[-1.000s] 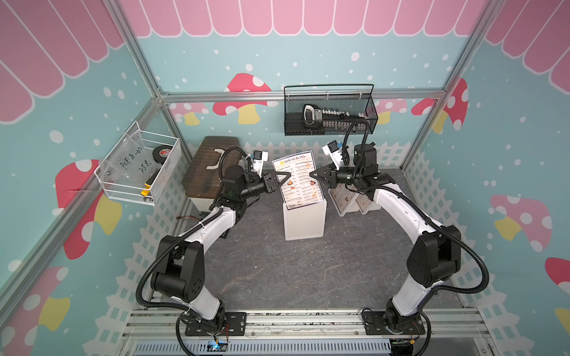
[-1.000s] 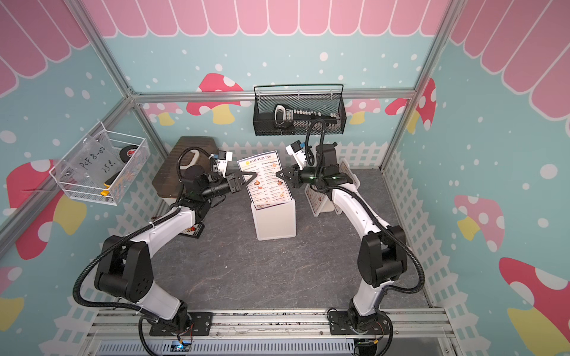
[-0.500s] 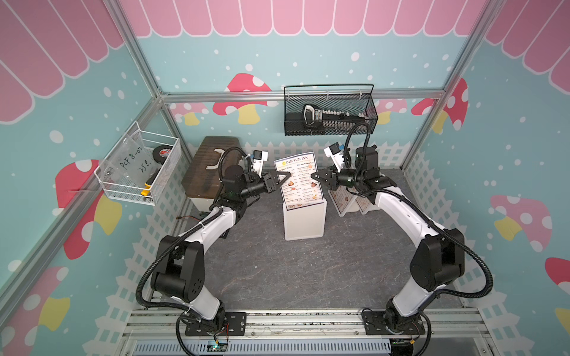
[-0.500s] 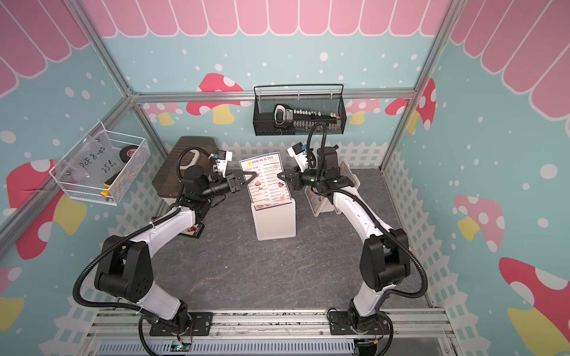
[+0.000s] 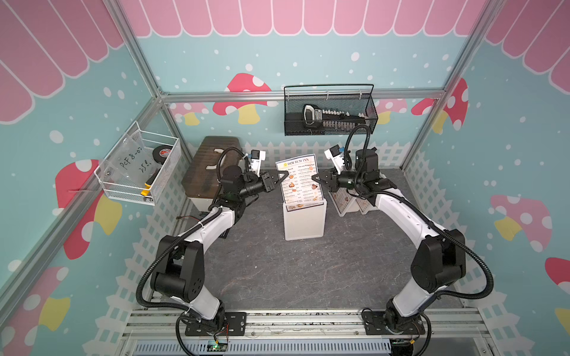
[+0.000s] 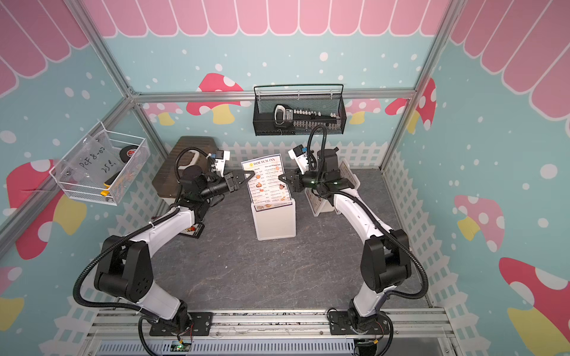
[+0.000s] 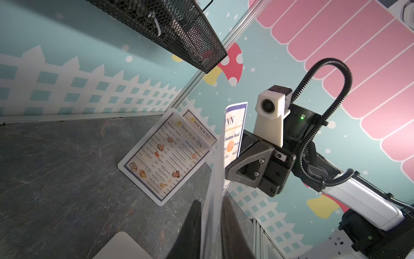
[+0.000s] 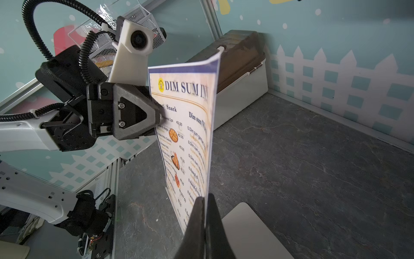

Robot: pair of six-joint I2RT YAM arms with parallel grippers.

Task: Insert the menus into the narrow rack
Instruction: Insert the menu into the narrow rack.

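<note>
We judge the menu (image 5: 300, 182) light, slick, floppy, so left jaws are closing on one side edge and right jaws pinch shut on the other above the rack (image 5: 303, 222).

Table (image 5: 277, 271): dark grey slab with stone-like veining.
Rack (image 5: 303, 222): white upright box standing on the table, below and between the left pincer (image 5: 285, 176) and the right pincer (image 5: 314, 178).
Box (image 5: 212, 166): white with a brown lid, behind the left pincer, by the back wall.
Menus (image 7: 165, 154): two, bottom edges on the table, leaning back, just behind the right pincer.
Dark flat item (image 6: 192, 229): under the left arm, mostly hidden.
</note>
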